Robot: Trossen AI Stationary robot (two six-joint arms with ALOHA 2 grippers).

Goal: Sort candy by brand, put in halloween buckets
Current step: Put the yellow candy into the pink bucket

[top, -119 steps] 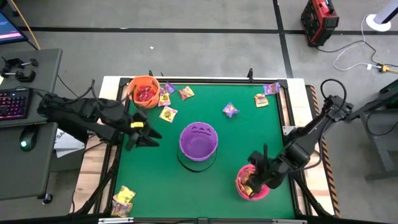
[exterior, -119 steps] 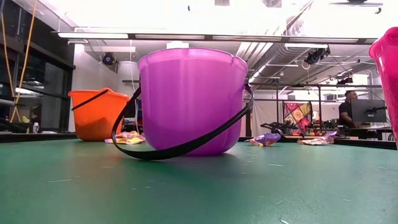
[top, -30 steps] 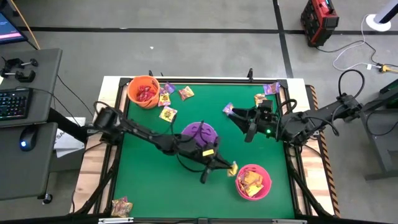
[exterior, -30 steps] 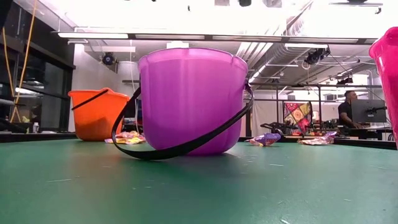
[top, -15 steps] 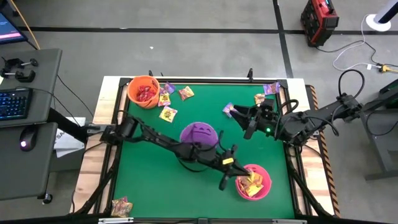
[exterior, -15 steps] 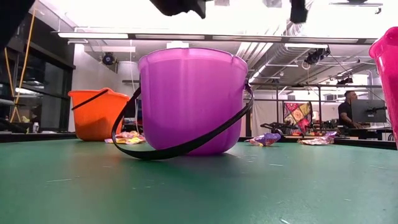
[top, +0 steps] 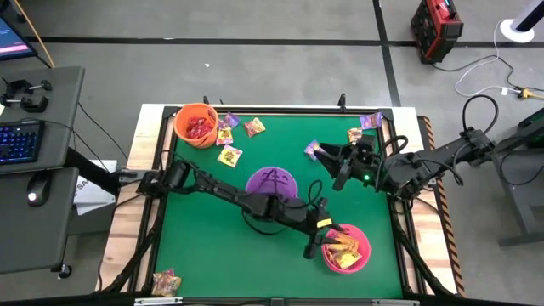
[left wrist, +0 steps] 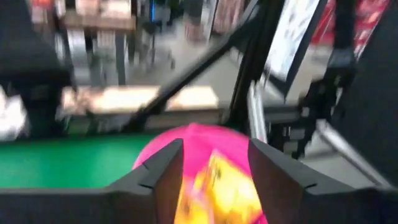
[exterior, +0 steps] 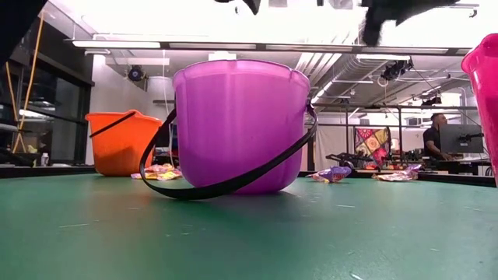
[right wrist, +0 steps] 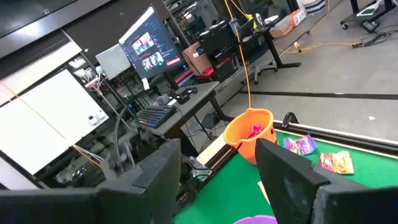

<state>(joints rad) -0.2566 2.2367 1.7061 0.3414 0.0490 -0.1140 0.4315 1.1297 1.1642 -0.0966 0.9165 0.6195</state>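
My left gripper reaches across the table to the far-left rim of the pink bucket. It stands open in the left wrist view. A yellow candy packet shows between and beyond its fingers, in the pink bucket's mouth. My right gripper hangs raised over the far right of the table, open and empty, beside a purple packet. The purple bucket stands mid-table and the orange bucket at the far left, with red packets inside.
Loose packets lie near the orange bucket and at the far right. One lies at the near-left corner. The purple bucket's black handle lies on the mat. My left arm passes by the purple bucket.
My left gripper has moved toward the table's right edge and slightly down, carrying a yellow packet at its fingertips to the pink bucket. The packet is no longer pinched at the tips and shows over the bucket's mouth. My right arm has risen and moved away from the pink bucket.
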